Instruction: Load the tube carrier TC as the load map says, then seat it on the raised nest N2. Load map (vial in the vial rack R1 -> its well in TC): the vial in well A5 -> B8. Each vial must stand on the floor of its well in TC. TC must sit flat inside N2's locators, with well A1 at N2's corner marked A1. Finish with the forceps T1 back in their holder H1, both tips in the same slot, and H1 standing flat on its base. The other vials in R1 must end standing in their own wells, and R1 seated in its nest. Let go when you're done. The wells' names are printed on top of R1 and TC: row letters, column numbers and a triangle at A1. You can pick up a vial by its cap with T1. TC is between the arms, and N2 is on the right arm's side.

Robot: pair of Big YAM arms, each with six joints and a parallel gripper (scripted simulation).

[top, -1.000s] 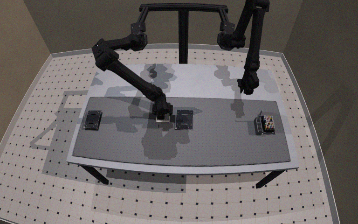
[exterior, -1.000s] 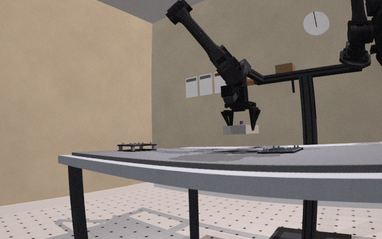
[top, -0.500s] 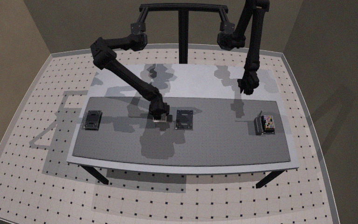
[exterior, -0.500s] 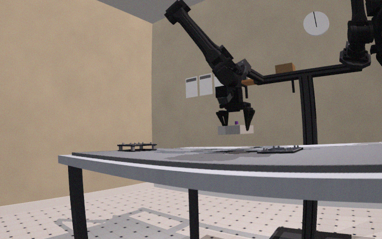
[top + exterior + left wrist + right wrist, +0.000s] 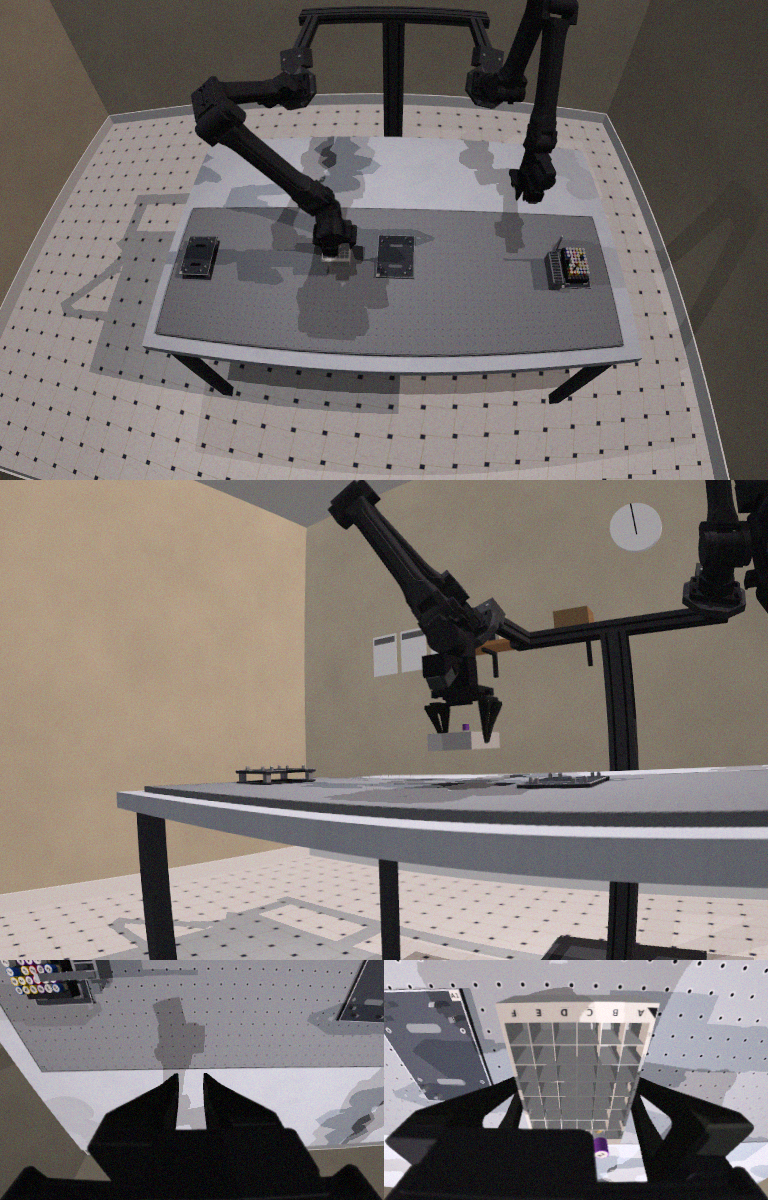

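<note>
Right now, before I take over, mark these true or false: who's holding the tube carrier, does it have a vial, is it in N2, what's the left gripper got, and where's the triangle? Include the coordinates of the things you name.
The right gripper (image 5: pixel 335 254) (image 5: pixel 464 737) (image 5: pixel 577 1080) holds TC (image 5: pixel 344 251) (image 5: pixel 450 740) (image 5: pixel 579 1012) clear of the table. True.

TC carries no vial. False: a purple-capped vial (image 5: pixel 465 726) (image 5: pixel 600 1146) stands in it.

TC is seated in the raised nest N2 (image 5: pixel 198 257) (image 5: pixel 275 771). False: N2 stands without it, farther out on the right arm's side.

The left gripper (image 5: pixel 531 198) (image 5: pixel 191 1079) is clamped on a vial. False: it holds nothing.

TC's triangle is beside the letter A. True.
</note>
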